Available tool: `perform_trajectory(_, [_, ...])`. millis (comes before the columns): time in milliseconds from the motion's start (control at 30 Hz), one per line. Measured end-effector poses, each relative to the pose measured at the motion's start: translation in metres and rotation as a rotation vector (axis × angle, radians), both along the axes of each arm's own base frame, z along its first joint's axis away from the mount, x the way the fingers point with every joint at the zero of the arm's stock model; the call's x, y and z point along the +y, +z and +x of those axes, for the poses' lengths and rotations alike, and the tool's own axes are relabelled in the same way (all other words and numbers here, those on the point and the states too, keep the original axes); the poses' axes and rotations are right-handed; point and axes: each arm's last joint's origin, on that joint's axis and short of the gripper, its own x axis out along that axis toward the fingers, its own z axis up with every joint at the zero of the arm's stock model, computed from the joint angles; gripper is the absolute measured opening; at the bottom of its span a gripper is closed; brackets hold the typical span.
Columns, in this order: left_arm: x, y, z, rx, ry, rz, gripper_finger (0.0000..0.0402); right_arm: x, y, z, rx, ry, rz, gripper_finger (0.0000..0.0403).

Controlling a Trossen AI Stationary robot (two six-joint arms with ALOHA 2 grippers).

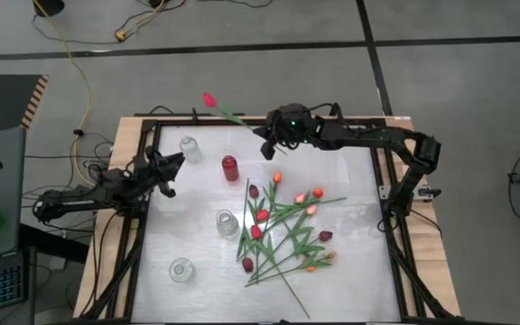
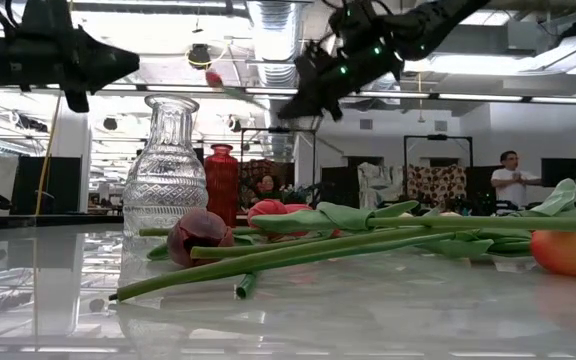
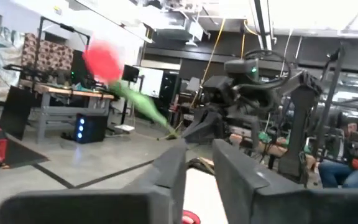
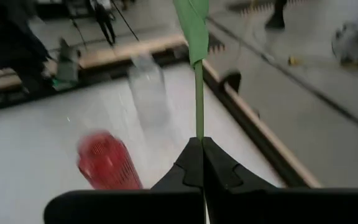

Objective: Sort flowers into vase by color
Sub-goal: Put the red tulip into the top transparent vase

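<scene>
**Red tulip held aloft at the table's far edge**

A red artificial tulip [image 1: 210, 100] on a thin green stem sticks out beyond the far edge, its stem pinched in the right gripper [image 1: 267, 144], fingers closed. The remaining tulips [image 1: 283, 226] lie heaped on the glossy white tabletop [image 1: 350, 271], near a red ribbed glass vase [image 1: 230, 168] and clear vases [image 1: 189, 148]. The left gripper [image 1: 173, 164] hovers slightly parted, empty. Grey floor, cables and workshop benches surround.

Overhead, table-level and two wrist cameras share the red vase [image 1: 230, 167].
</scene>
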Motion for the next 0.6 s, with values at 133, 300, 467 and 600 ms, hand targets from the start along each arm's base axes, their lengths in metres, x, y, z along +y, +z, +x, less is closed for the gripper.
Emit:
perform_trajectory(133, [0.000,0.003,-0.001,-0.059,-0.016,-0.036,0.0119,0.014,0.016,0.010,-0.099,0.056,-0.097,0.0020])
perform_trajectory(300, [0.000,0.009,0.001,-0.089,0.000,0.014,0.0146,0.032,0.030,0.018,-0.221,0.116,-0.203,0.0020])
perform_trajectory(467, [0.000,0.017,0.006,-0.113,-0.004,0.077,0.0149,0.048,0.039,0.023,-0.304,0.159,-0.285,0.0020])
perform_trajectory(600, [0.001,0.026,0.017,-0.056,0.000,0.092,0.0149,0.055,0.044,0.025,-0.350,0.173,-0.304,0.0020])
